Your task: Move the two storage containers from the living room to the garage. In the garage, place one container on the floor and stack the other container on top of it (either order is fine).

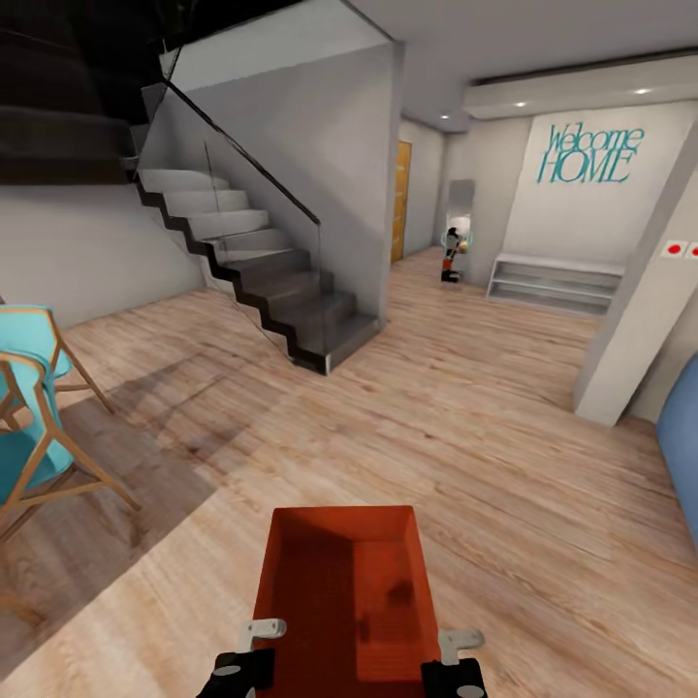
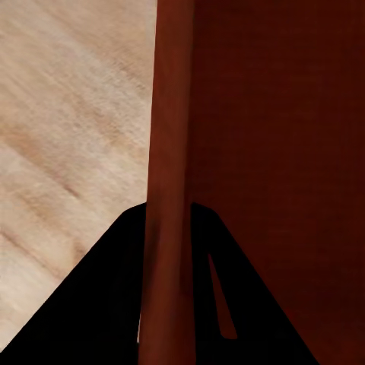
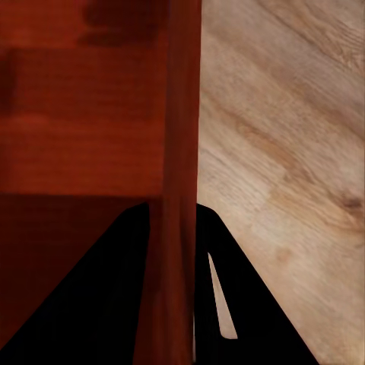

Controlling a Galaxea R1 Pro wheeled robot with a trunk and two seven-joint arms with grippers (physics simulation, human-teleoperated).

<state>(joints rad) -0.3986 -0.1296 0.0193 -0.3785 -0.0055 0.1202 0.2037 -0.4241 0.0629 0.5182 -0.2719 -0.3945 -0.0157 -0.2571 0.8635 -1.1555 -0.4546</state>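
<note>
Left end effector (image 2: 169,285) clamped on storage container (image 1: 346,591) wall, right end effector (image 3: 176,285) clamped opposite wall, above wood-plank floor (image 1: 485,427)

My left gripper (image 1: 254,648) is low and near, on the left, and its two fingers are squeezed on the left wall of the orange-red bin (image 1: 346,591), one finger on each side of the wall. My right gripper (image 1: 456,657) is across from it on the right, pinching the right wall the same way. Both my arms reach forward, side by side.
</note>
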